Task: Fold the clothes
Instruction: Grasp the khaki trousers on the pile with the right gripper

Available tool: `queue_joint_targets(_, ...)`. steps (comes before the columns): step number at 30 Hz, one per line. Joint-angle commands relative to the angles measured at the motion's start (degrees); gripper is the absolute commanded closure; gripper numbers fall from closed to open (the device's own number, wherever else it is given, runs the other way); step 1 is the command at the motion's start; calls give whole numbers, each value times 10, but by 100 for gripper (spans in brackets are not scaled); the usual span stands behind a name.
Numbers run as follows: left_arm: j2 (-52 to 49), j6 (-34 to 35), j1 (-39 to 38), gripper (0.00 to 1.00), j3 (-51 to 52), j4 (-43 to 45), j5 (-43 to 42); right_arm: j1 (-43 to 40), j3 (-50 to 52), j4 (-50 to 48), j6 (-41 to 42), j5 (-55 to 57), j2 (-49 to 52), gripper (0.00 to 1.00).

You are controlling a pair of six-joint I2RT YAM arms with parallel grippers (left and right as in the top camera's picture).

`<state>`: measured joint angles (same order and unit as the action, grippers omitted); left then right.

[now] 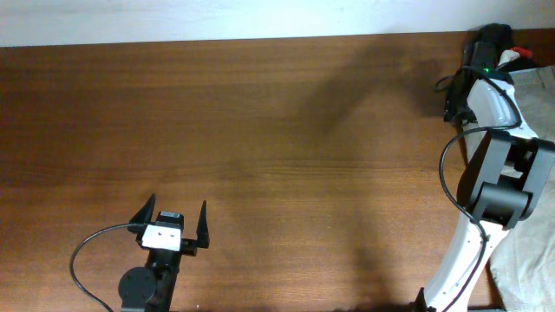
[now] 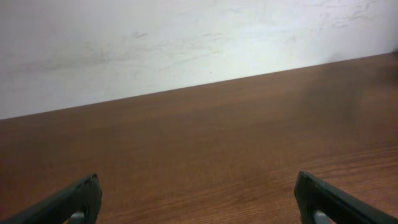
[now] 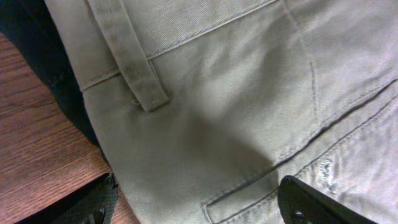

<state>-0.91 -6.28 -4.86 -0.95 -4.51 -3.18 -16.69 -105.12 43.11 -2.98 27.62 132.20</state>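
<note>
The khaki shorts (image 3: 236, 93) fill the right wrist view, showing a belt loop (image 3: 134, 62), waistband seam and a stitched pocket edge. In the overhead view only a pale strip of them (image 1: 539, 95) shows at the table's far right edge. My right gripper (image 3: 196, 202) is open, its two fingers spread just over the fabric near the pocket; I cannot tell if they touch it. My left gripper (image 1: 173, 221) is open and empty over bare wood at the front left, and also shows in the left wrist view (image 2: 199, 199).
A black garment (image 3: 37, 50) lies under the shorts' left edge, beside the brown wooden table (image 1: 277, 130). More pale cloth (image 1: 531, 260) sits at the front right corner. A white wall (image 2: 186, 43) runs behind the table.
</note>
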Motion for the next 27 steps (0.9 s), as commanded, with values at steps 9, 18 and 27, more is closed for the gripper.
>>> queue_joint_targets(9,2,-7,-3,1,4,1,1,1,-8,-17,4,12,22,57)
queue_joint_targets(18,2,-7,-3,1,4,1,1,1,-9,2,59,16,-45,96)
queue_joint_targets(27,2,-7,-3,1,4,1,1,8,-9,50,95,-10,-130,96)
